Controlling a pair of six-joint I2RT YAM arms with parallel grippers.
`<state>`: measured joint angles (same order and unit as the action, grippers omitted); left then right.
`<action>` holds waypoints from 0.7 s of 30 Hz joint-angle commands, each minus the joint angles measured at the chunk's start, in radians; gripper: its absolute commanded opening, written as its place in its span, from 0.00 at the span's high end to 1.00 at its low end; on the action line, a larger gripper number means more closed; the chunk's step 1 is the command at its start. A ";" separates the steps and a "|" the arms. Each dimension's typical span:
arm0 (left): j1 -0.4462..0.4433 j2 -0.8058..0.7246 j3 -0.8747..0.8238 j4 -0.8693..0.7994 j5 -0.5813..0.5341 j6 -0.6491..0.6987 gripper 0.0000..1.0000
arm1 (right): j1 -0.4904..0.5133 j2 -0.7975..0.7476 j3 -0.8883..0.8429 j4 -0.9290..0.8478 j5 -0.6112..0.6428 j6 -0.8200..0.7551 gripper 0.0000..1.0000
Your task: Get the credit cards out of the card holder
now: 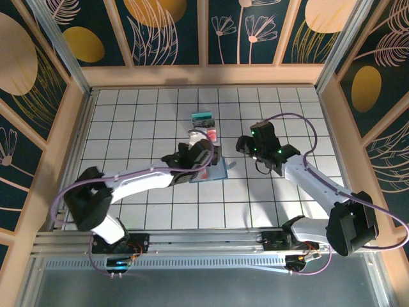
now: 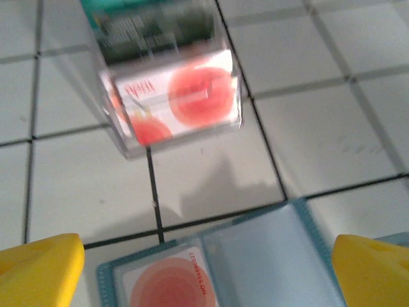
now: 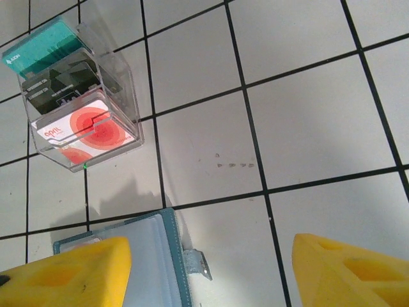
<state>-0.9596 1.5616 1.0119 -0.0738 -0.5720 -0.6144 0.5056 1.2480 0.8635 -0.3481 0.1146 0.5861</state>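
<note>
Left pincer (image 2: 204, 272) spread wide and empty above the unfolded card holder (image 2: 268, 256) at mid-table, one red-marked card (image 2: 169, 284) not yet drawn from its sleeve, teal card (image 3: 39, 50) already out in the clear box (image 3: 123, 96) just on its far side.

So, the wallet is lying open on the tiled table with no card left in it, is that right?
Not quite: the wallet lies open on the tiled table, but a card with a red circle sits in its clear pocket, as the left wrist view shows.
</note>
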 commanded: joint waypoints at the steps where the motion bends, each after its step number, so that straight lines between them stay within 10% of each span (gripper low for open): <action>1: 0.027 -0.068 -0.098 -0.035 -0.053 -0.082 0.01 | 0.002 -0.019 0.015 0.007 -0.024 0.025 0.34; 21: 0.130 -0.027 -0.297 -0.013 0.046 -0.170 0.01 | 0.210 0.362 0.150 0.093 -0.279 0.093 0.50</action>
<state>-0.8375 1.5116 0.7055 -0.1280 -0.5415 -0.7689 0.7033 1.5787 0.9745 -0.2722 -0.1074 0.6590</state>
